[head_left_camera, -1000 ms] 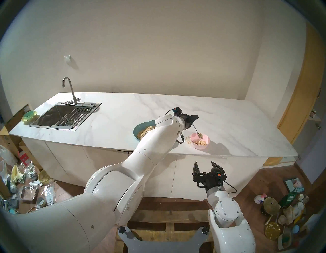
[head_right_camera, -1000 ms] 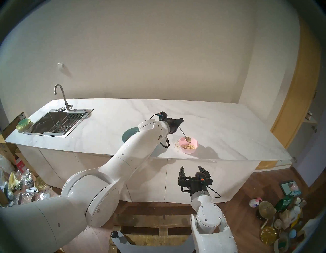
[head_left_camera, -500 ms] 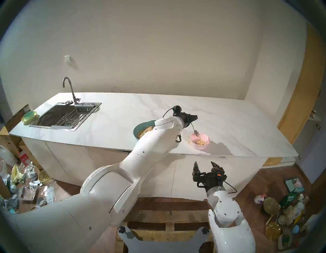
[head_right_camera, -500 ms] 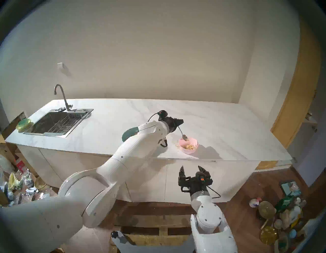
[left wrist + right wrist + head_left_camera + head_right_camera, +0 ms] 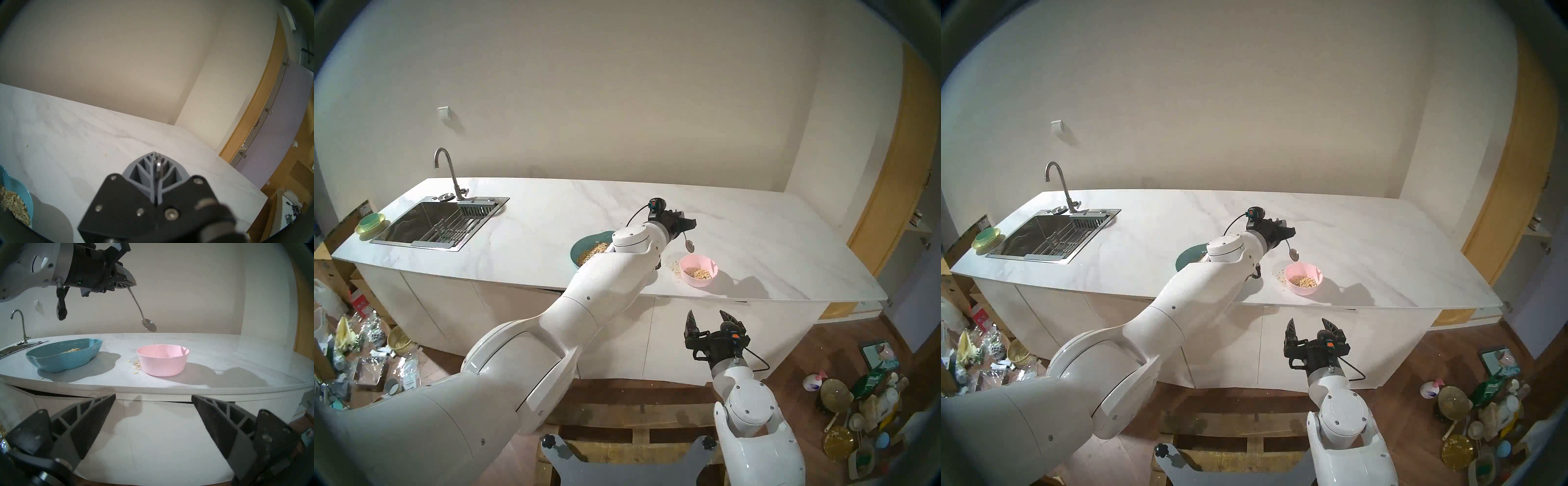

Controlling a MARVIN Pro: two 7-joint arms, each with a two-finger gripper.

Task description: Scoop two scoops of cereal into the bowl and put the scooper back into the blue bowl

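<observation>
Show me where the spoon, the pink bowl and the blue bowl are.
spoon (image 5: 149,325), right wrist view, on its oval head.
pink bowl (image 5: 163,364), right wrist view, on its outer wall.
blue bowl (image 5: 64,360), right wrist view, on its outer wall.

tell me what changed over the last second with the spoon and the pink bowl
The spoon, loaded with cereal and dipped over the pink bowl a second ago, has tipped its load in and lifted clear; it now hangs empty above the bowl's far rim. The left pincer rolled at the wrist and stays shut on the handle. Unmoved: pink bowl, blue bowl, spilled flakes and the open right pincer.
</observation>
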